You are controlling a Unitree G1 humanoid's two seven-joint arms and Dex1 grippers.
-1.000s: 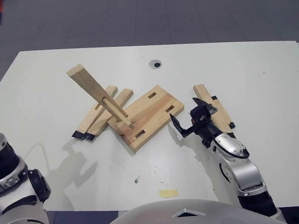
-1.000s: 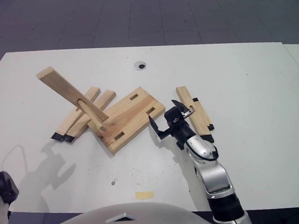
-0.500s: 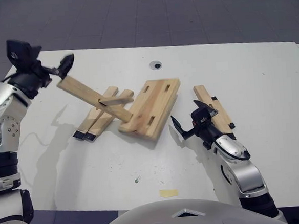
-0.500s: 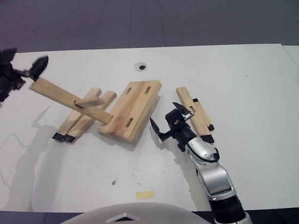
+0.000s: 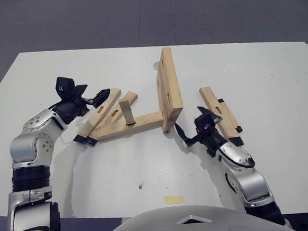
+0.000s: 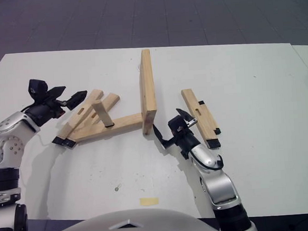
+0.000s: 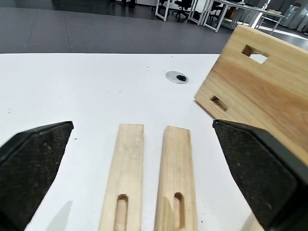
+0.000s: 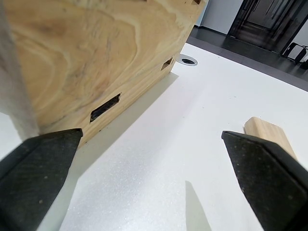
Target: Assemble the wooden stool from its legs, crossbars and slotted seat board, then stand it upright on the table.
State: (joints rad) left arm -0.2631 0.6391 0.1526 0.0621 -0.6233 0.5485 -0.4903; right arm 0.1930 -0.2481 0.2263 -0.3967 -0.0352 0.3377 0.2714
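Observation:
The slotted seat board (image 5: 169,89) stands on its edge mid-table. One leg (image 5: 133,126) is plugged into it and lies flat, with a short crossbar (image 5: 126,111) sticking up from its slot. Two loose slotted legs (image 5: 102,114) lie side by side to its left. My left gripper (image 5: 91,96) hovers open over their far ends, holding nothing; its pads (image 7: 33,163) frame both legs (image 7: 149,178). Two more wooden pieces (image 5: 220,114) lie to the right. My right gripper (image 5: 191,124) is open at the board's near bottom corner (image 8: 96,57), empty.
A round cable hole (image 7: 177,77) sits in the table behind the board. A yellow tape strip (image 5: 173,199) and a small dark speck (image 5: 140,187) lie near the front edge. The white table (image 5: 273,75) has free room on the right and far left.
The seat board swung up from lying flat to standing on edge, and its leg dropped flat onto the table. My left gripper came down beside the loose legs. The right gripper barely moved.

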